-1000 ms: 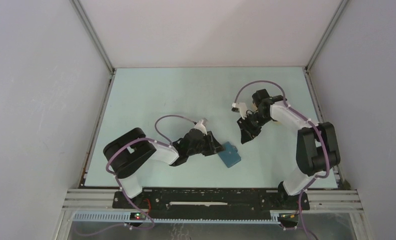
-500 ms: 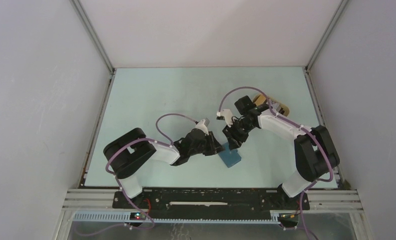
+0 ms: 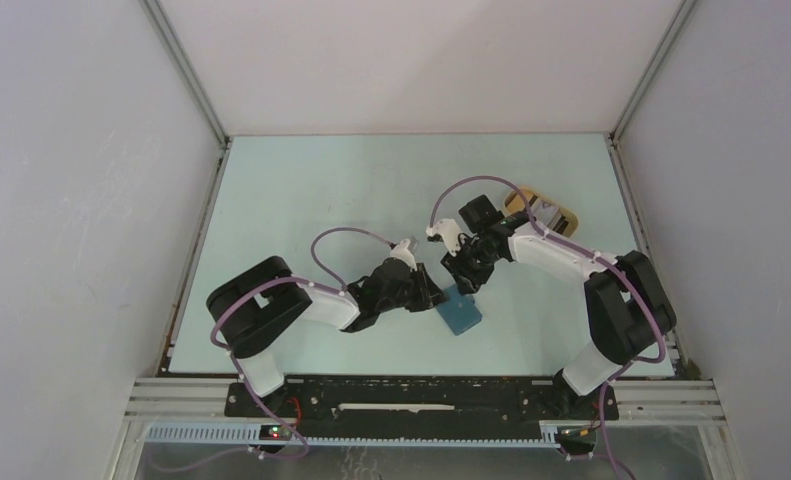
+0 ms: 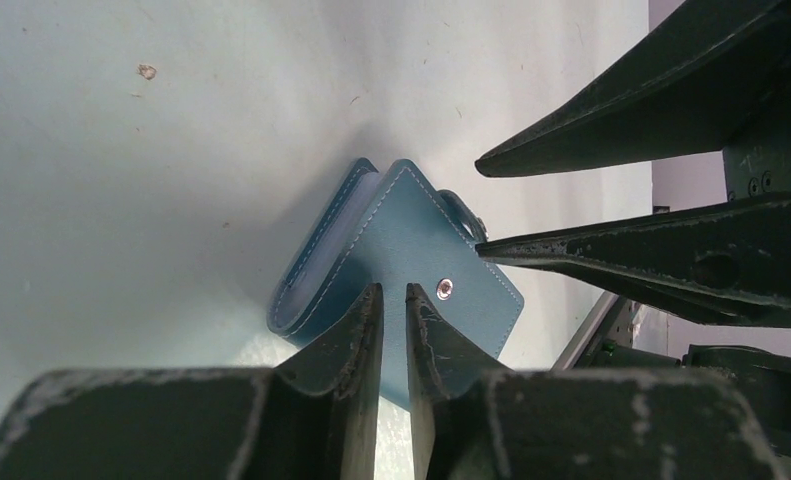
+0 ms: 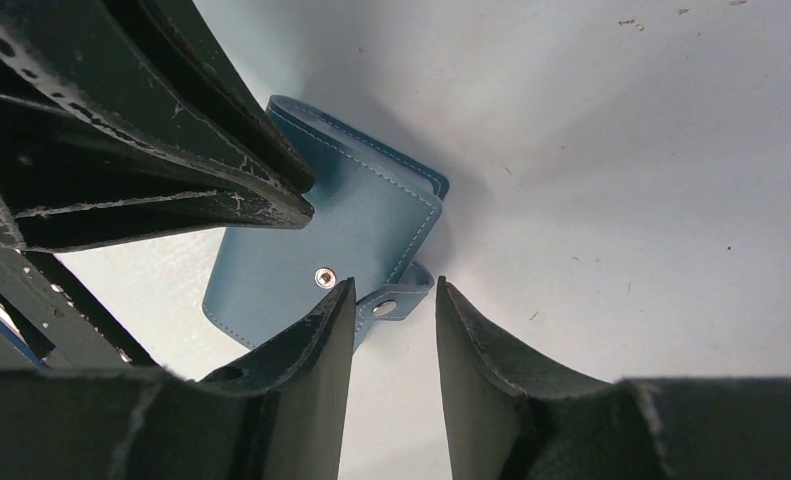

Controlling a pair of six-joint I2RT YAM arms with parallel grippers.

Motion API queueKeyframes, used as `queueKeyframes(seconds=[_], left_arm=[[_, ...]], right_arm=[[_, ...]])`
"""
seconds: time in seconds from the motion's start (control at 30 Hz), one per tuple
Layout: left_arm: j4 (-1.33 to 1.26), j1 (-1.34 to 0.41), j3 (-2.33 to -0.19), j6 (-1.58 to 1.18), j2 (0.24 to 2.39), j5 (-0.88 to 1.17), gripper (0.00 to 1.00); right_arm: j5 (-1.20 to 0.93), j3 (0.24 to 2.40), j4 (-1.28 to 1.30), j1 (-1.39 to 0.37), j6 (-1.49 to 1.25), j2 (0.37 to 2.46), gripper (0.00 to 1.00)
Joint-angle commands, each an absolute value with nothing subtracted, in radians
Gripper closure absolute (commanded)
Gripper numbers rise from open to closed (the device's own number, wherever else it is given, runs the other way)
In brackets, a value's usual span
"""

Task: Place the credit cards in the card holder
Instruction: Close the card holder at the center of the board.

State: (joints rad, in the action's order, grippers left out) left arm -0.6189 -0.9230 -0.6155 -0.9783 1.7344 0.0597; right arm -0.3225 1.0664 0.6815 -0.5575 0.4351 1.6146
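Note:
The card holder is a teal-blue wallet lying folded and flat on the table, its snap tab sticking out loose at one side. My left gripper comes in low from the left, open only by a thin slit. Its tips rest on the cover with nothing between them. My right gripper stands open over the wallet's far corner, and the tab lies between its fingers, close to the left one. In the top view the two grippers meet over the wallet. The credit cards cannot be made out.
A tan oval tray sits at the back right, half hidden behind my right arm, with a pale patch inside too small to name. Grey walls close in the table on three sides.
My right arm has swung left from near the tray and come down at the wallet's tab. The left jaws have narrowed while staying on the cover. The wallet has not moved.

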Motion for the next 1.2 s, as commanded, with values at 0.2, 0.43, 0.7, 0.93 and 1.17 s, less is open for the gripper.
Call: queueKeyframes(seconds=[0.2,0.43,0.7,0.93,1.17], left_arm=[[-0.586,-0.931,-0.597,-0.974,1.707,0.015,0.81],[-0.588,-0.933,-0.591,-0.976,1.701,0.009,0.82],[-0.588,-0.934,-0.591,-0.977,1.700,0.006,0.82],[-0.588,-0.935,-0.585,-0.977,1.688,0.003,0.83],[-0.597,-0.940,-0.589,-0.978,1.690,0.003,0.83]], right_arm=[[-0.314,1.062,0.696,-0.586,0.431,1.634,0.54],[-0.274,1.062,0.705,-0.607,0.436,1.626,0.57],[-0.245,1.055,0.719,-0.611,0.446,1.613,0.75],[-0.284,1.056,0.731,-0.605,0.451,1.588,0.91],[-0.399,1.060,0.734,-0.538,0.442,1.554,1.00]])
